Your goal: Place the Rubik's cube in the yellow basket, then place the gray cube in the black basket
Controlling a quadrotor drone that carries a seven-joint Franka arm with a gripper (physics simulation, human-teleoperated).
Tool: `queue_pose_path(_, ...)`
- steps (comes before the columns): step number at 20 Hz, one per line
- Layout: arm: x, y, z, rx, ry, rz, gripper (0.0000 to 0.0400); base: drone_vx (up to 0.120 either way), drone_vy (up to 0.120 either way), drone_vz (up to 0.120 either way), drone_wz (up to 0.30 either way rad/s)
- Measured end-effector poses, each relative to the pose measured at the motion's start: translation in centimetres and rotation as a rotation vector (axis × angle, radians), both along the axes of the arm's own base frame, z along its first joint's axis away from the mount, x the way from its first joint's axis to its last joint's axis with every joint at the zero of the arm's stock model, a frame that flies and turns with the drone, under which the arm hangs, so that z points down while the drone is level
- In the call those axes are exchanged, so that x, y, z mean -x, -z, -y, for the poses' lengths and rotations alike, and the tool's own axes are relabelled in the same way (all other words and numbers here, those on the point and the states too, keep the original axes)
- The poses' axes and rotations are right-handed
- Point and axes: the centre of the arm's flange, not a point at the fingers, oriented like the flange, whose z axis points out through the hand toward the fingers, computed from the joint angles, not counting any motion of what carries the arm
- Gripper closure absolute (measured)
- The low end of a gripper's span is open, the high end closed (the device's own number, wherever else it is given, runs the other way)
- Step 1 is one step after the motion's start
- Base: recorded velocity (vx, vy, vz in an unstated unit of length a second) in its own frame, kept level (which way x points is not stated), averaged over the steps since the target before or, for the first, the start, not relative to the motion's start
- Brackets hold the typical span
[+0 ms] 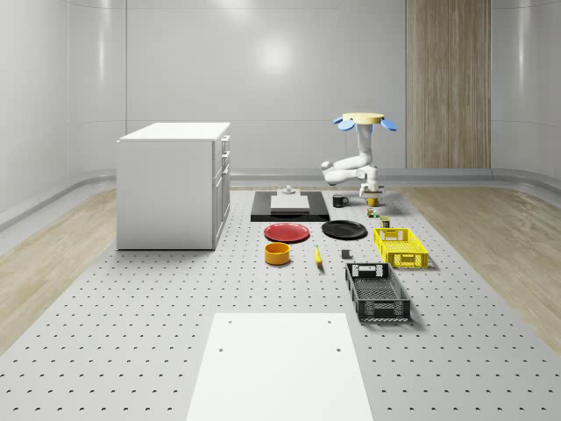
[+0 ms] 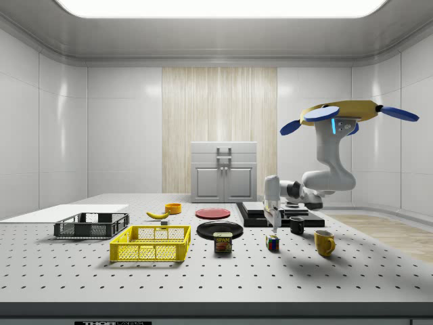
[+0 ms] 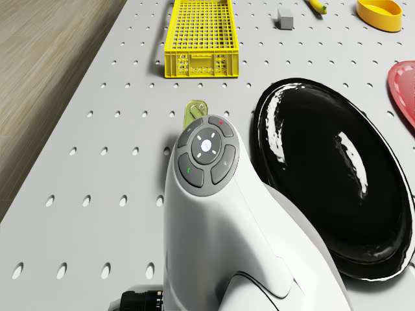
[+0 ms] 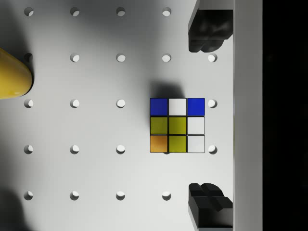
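Hovering above the far end of the perforated table (image 1: 131, 351), the drone (image 2: 345, 112) hangs over the spot beside the black mug (image 2: 297, 225) and yellow mug (image 2: 324, 242), its arm bent down so the gripper (image 2: 275, 222) points straight at the tabletop. The Rubik's cube (image 4: 177, 125) sits on the table directly under it, untouched. In the wrist view the two black fingertips (image 4: 208, 31) stand spread wide with nothing held; the cube lies between their lines but offset to one side of the gap, clear of both. In the side view the gripper is just above the cube (image 2: 272, 242). The yellow basket (image 1: 400, 246) and black basket (image 1: 377, 292) lie well apart from the cube, the gray cube (image 1: 347, 256) beside them.
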Motion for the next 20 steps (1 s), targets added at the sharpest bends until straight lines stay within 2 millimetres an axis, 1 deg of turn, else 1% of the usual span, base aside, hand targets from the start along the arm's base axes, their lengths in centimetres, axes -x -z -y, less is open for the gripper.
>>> queue_pose_path(2, 0.0, 0.0, 0.0, 0.000, 0.000, 0.000, 0.0000, 0.000, 0.000, -0.120, 0.000)
queue_pose_path(4, 0.0, 0.0, 0.0, 0.000, 0.000, 0.000, 0.0000, 0.000, -0.060, -0.100, 0.000)
queue_pose_path(8, 0.0, -0.2, 0.0, 0.000, 0.000, 0.000, 0.0000, 0.000, 0.000, 0.000, 0.000)
queue_pose_path(16, 0.0, -2.7, 0.0, 0.000, 0.000, 0.000, 0.0000, 0.000, 0.000, 0.000, 0.000)
queue_pose_path(20, 0.0, -3.4, 0.0, 0.000, 0.000, 0.000, 0.0000, 0.000, 0.000, 0.000, 0.000)
